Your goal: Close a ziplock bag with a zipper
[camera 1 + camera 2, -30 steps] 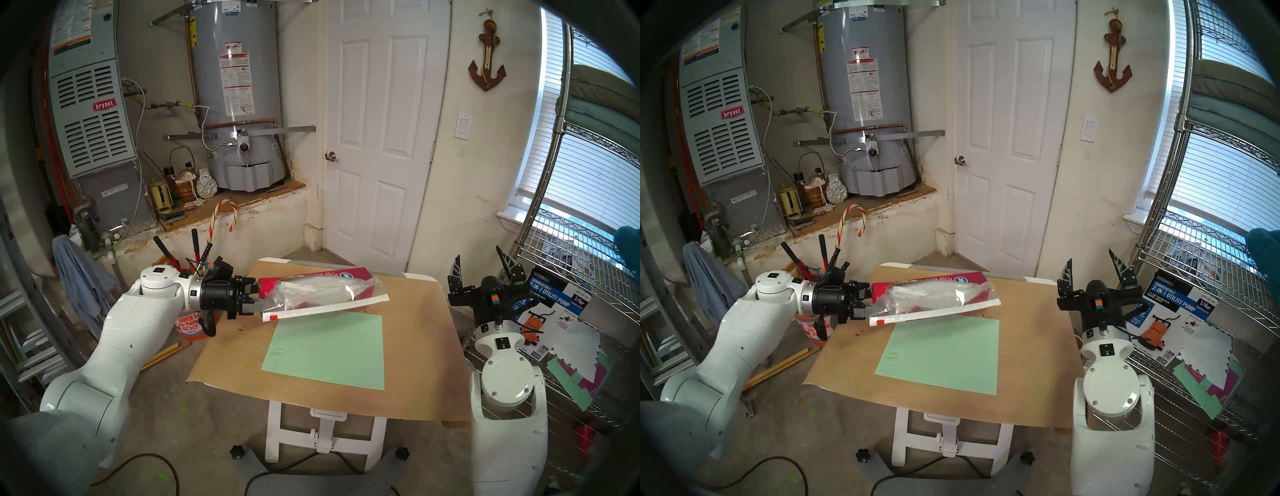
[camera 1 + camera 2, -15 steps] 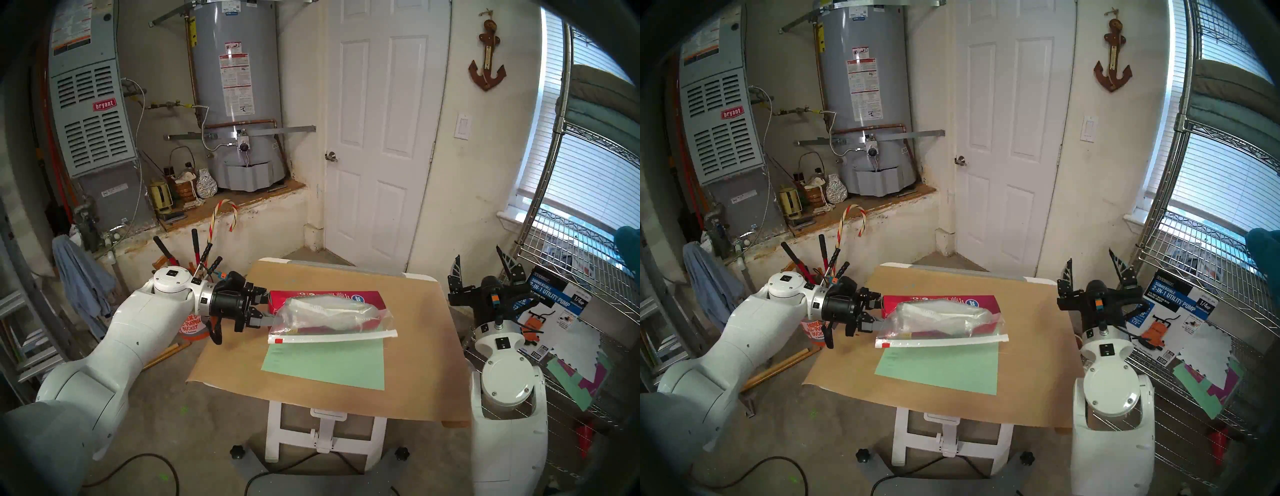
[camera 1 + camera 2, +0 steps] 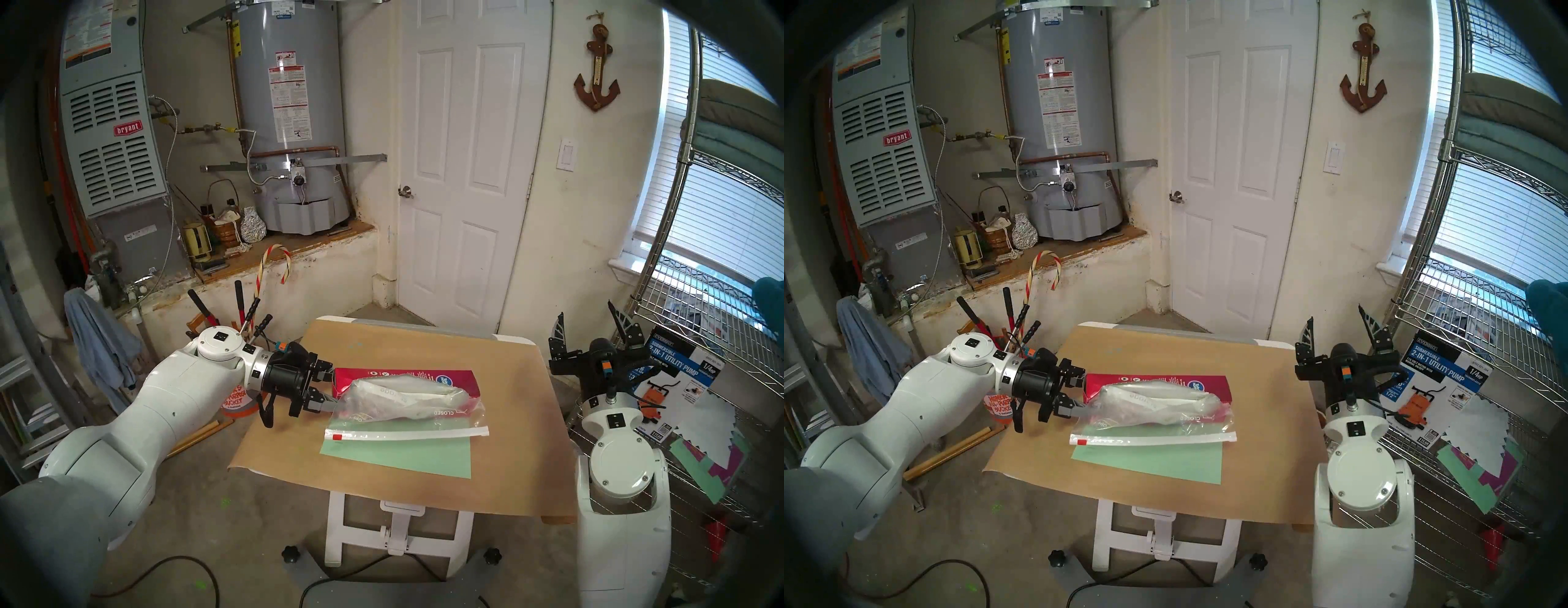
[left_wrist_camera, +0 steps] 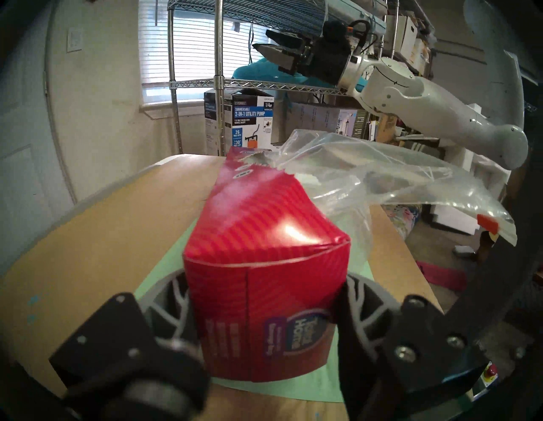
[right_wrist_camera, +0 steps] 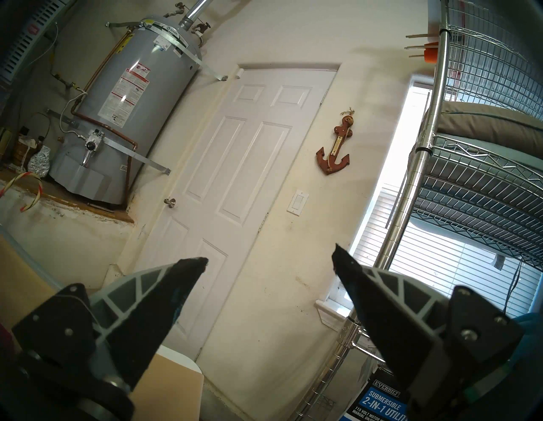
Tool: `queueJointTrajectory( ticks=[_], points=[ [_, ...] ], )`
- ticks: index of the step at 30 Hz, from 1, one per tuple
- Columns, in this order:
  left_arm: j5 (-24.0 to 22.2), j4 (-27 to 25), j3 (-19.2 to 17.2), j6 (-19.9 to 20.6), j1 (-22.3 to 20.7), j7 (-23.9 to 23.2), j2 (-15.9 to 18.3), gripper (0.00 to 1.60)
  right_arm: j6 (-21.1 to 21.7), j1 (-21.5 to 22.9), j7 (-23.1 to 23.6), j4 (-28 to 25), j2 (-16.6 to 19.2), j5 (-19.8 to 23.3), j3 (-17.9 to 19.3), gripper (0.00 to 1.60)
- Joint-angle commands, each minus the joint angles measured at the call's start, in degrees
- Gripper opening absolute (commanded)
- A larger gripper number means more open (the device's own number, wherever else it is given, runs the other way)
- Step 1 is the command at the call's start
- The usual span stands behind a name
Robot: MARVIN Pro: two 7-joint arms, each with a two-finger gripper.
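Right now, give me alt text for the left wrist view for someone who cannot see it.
The left gripper is clamped on the end of a long red cardboard box above a green sheet on a brown table. A clear ziplock bag with a red slider tab lies against the box's right side; the right gripper hangs open behind.
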Motion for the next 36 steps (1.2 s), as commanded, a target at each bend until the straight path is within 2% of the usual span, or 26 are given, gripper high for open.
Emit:
queueJointTrajectory(
  ticks=[1, 10, 17, 19, 22, 24, 25, 29, 32, 34, 35, 36],
  points=[
    [-2.3, 1.9, 2.2, -1.5, -5.0, 0.0, -1.2, 0.0, -0.2, 0.4, 0.0, -1.4, 0.1, 0.0, -0.2, 1.6],
    [-4.1, 7.2, 5.4, -2.6, -8.6, 0.0, -3.8, 0.0, -0.2, 0.4, -0.1, -1.4, 0.1, 0.0, -0.2, 1.6],
    [-5.2, 9.2, 7.9, -3.1, -10.4, 0.0, -4.3, 0.0, -0.2, 0.4, -0.1, -1.4, 0.1, 0.0, -0.2, 1.6],
    [-5.9, 9.6, 8.7, -3.4, -10.7, 0.0, -4.6, 0.38, -0.2, 0.4, -0.1, -1.4, 0.1, 0.0, -0.2, 1.6],
    [-6.3, 10.0, 10.2, -3.8, -11.4, 0.0, -4.7, 0.38, -0.2, 0.4, -0.1, -1.4, 0.1, 0.0, -0.2, 1.6],
    [-6.6, 10.3, 11.0, -3.9, -11.7, 0.0, -4.7, 0.44, -0.2, 0.4, 0.0, -1.4, 0.1, 0.0, -0.2, 1.6],
    [-6.8, 10.6, 11.4, -4.2, -11.8, 0.0, -4.7, 0.62, -0.2, 0.4, 0.0, -1.4, 0.1, 0.0, -0.2, 1.6],
    [-8.0, 11.8, 13.5, -5.1, -12.7, 0.0, -4.7, 0.8, -0.2, 0.4, 0.0, -1.4, 0.1, 0.0, -0.2, 1.6],
    [-8.4, 12.2, 14.3, -5.5, -13.0, 0.0, -4.7, 0.78, -0.2, 0.4, 0.0, -1.4, 0.1, 0.0, -0.2, 1.6],
    [-8.5, 12.6, 15.1, -5.9, -13.4, 0.0, -4.7, 0.92, -0.2, 0.4, 0.0, -1.4, 0.1, 0.0, -0.2, 1.6],
    [-8.8, 13.0, 15.5, -6.1, -13.6, 0.0, -4.7, 1.21, -0.2, 0.4, 0.0, -1.4, 0.1, 0.0, -0.2, 1.6],
    [-9.1, 13.2, 15.6, -6.2, -13.7, 0.0, -4.8, 1.27, -0.2, 0.4, 0.0, -1.4, 0.1, 0.0, -0.2, 1.6]
  ],
)
